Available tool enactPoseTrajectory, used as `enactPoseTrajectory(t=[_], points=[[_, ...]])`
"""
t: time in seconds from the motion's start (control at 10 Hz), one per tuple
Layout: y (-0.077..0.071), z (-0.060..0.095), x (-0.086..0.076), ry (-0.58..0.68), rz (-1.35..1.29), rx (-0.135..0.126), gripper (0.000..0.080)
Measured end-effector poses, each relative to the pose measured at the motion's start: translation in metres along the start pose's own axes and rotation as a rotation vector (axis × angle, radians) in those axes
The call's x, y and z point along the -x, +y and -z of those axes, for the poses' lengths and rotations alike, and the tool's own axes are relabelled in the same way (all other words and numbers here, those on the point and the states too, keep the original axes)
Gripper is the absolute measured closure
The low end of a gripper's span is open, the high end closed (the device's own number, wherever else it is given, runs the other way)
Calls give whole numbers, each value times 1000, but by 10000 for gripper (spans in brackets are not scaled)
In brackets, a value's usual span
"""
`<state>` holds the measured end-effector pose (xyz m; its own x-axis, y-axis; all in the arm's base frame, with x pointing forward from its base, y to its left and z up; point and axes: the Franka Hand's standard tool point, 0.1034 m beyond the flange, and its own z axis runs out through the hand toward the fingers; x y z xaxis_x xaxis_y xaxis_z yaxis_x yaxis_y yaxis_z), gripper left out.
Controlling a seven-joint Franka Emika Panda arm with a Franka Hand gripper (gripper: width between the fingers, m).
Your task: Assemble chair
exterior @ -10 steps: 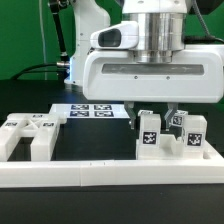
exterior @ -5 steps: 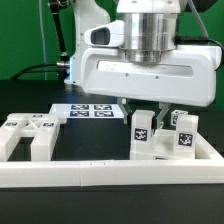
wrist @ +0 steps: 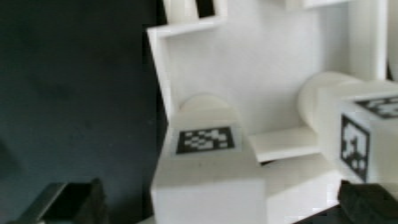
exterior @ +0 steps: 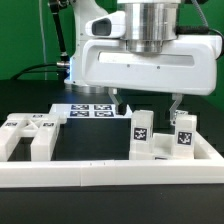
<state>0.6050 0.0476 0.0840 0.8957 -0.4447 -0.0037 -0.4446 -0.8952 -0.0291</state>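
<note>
White chair pieces | upright, tags toward me, just off the marker board on the exterior view's right | gripper pointing straight down over them | I see jaws spread wide, holding nothing

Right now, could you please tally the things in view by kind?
Upright tagged chair blocks: 2
Cluster of chair parts, exterior view's left, pieces not separable by eye: 1
Marker board: 1
Border rail: 1
Tool, open above the blocks: 1
Chair seat, under the blocks: 1
Small tagged piece, behind the blocks: 1
Total: 8
</note>
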Motion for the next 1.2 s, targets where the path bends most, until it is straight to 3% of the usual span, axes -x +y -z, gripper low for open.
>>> enactPoseTrajectory(t=[0.2,0.9,1.2], points=[[2,4,9,-7,1,-1,151],[-1,3,13,-5,68,-4,151],[8,-11,18,28,126,-2,151]])
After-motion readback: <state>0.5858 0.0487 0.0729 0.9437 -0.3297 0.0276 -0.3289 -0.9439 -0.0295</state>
